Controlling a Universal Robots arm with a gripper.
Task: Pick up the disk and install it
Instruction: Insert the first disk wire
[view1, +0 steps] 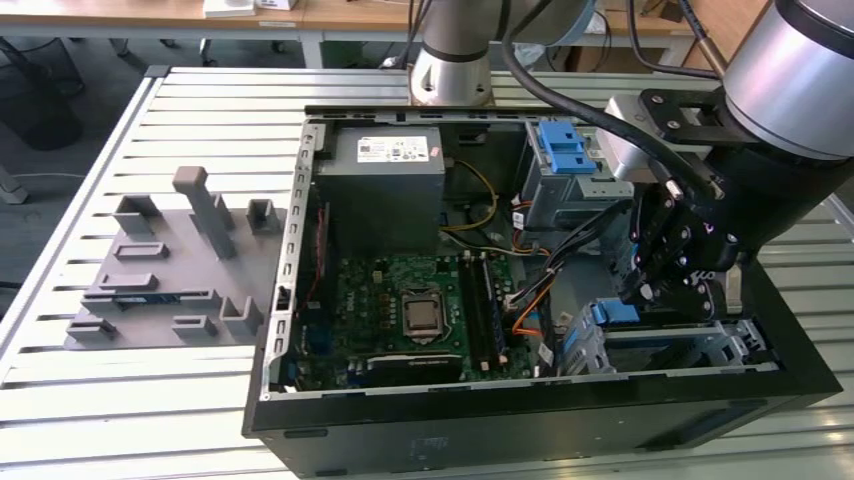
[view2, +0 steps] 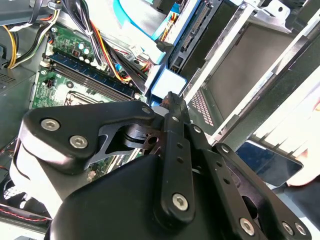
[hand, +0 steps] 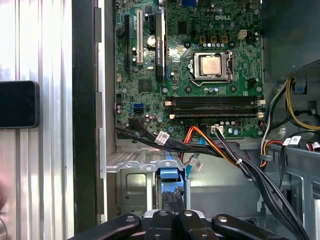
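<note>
The disk (view1: 617, 312) stands on edge in the metal drive cage (view1: 727, 340) at the near corner of the open computer case, on the exterior view's right. Its blue carrier end sticks up out of the cage. My gripper (view1: 657, 298) reaches down into the case and its fingers are shut together, with the tips against that blue end. In the second wrist view the gripper (view2: 171, 97) meets the disk's blue-and-white end (view2: 167, 85) beside the cage wall (view2: 240, 65). In the first wrist view the gripper (hand: 173, 214) sits over the blue strip of the disk (hand: 170, 175).
The case holds a green motherboard (view1: 414, 310), a grey power-supply box (view1: 387, 185) and a second bay with a blue latch (view1: 567, 150). Cable bundles (hand: 200, 145) cross close to the cage. A grey fixture plate (view1: 174, 270) lies on the slatted table at the exterior view's left.
</note>
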